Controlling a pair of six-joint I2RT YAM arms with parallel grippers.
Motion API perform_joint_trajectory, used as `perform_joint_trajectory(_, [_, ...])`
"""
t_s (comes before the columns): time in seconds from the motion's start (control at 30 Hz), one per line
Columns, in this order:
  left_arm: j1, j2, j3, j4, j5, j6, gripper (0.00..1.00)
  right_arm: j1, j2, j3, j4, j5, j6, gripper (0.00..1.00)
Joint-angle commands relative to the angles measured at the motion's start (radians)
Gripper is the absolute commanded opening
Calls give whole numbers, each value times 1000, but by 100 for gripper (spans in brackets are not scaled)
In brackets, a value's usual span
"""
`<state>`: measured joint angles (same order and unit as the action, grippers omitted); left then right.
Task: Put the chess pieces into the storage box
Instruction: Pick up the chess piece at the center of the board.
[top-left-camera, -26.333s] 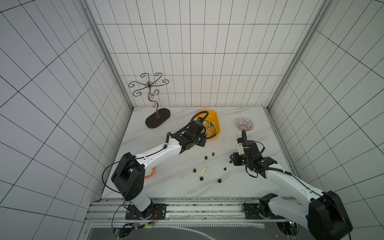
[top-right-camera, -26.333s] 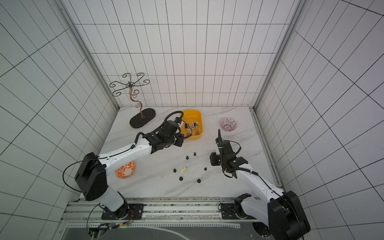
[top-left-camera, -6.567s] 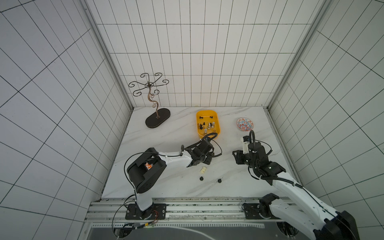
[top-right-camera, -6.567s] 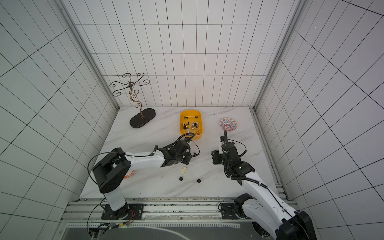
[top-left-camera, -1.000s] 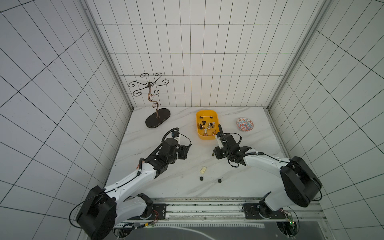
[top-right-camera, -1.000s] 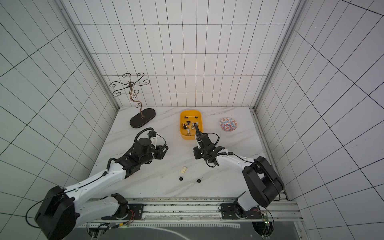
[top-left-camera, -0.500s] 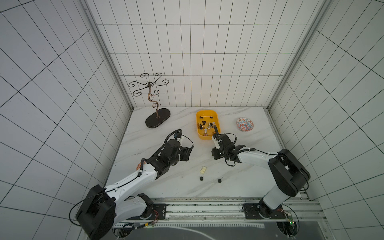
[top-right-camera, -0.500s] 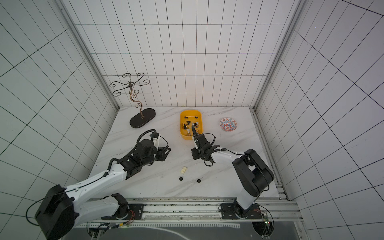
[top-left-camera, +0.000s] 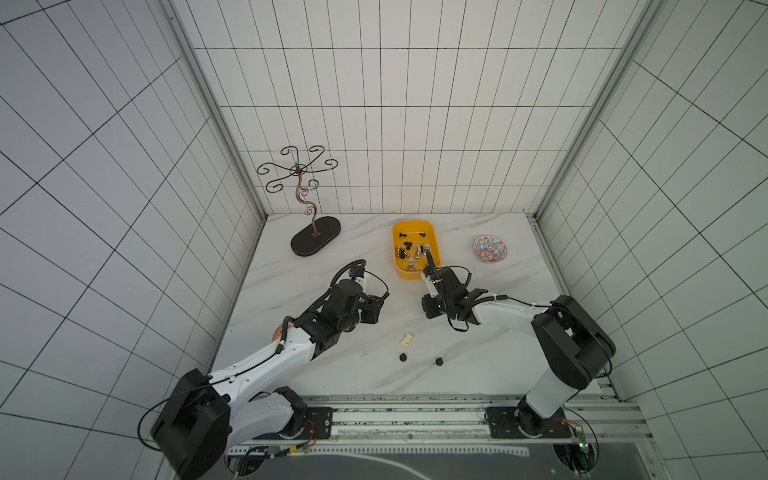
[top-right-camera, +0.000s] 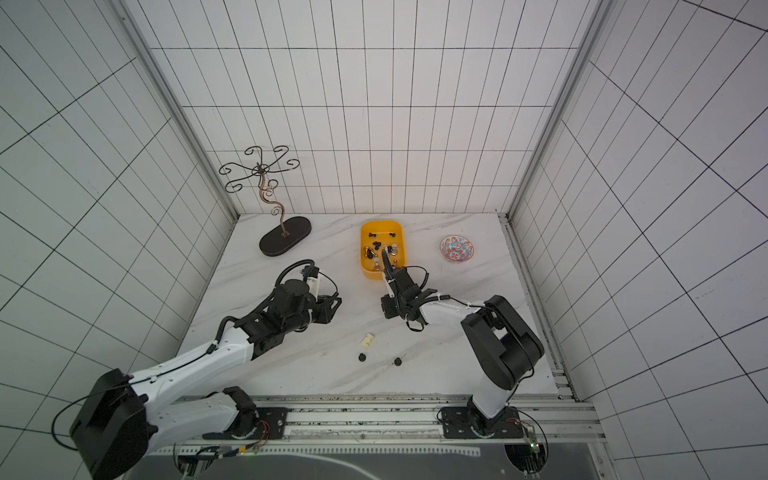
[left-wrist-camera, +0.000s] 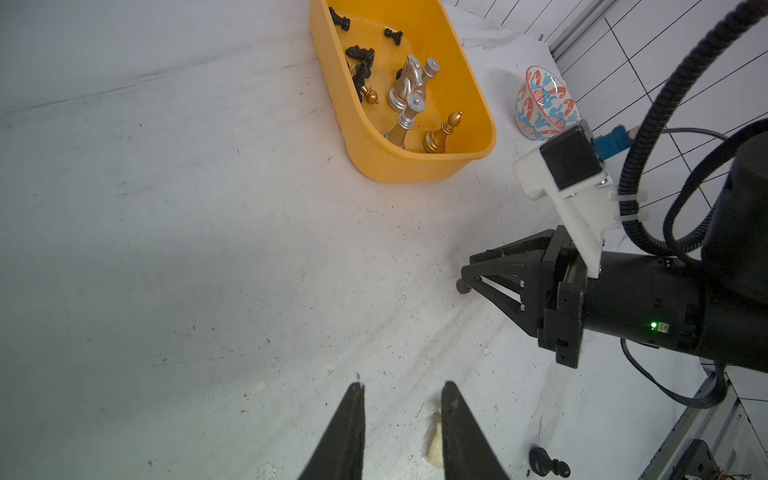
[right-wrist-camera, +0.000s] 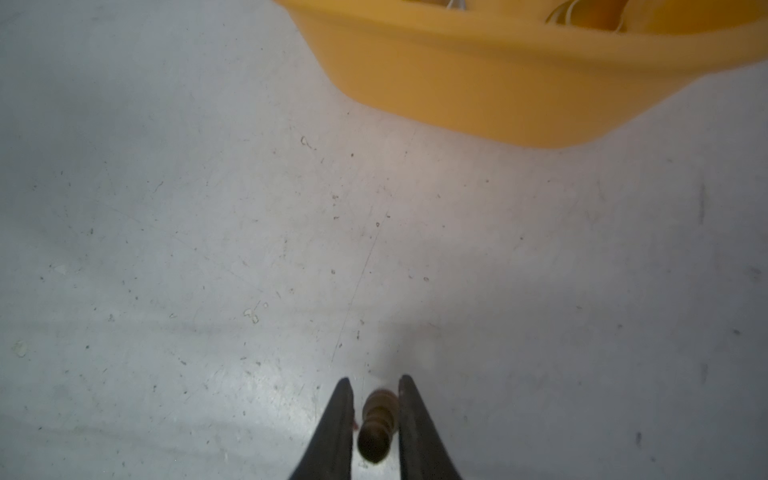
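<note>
Nearest the front edge of the desk (top-left-camera: 357, 374): two black pawns (top-left-camera: 402, 357), apart. Just behind, cream piece (top-left-camera: 407, 340) lying down. Left end effector (left-wrist-camera: 401, 388) released, empty, raised well above the desk, behind and to the left of the cream piece. Right end effector (right-wrist-camera: 372, 380) flanking a brown-gold piece (right-wrist-camera: 376, 419) on the desk; clenched or not, cannot tell. Farther back, storage box (top-left-camera: 409, 274) holding silver, gold and black pieces. Patterned bowl (top-left-camera: 489, 249) near it, apart.

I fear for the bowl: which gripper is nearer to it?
Right. The right gripper hangs by the box's near end; the left gripper is farther from the bowl, beyond the right one.
</note>
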<state>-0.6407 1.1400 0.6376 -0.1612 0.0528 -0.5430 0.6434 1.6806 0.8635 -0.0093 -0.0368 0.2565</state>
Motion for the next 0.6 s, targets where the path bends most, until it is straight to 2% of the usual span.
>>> perform_joint_trajectory(0.0, [-3,-16,24,-1,-17,-12,31,8,10,65,9,-6,-10,21])
perform_joint_trajectory(0.57, [-5,-33,15,-11,-28,-14,31,11,11,35,11,-11,0,21])
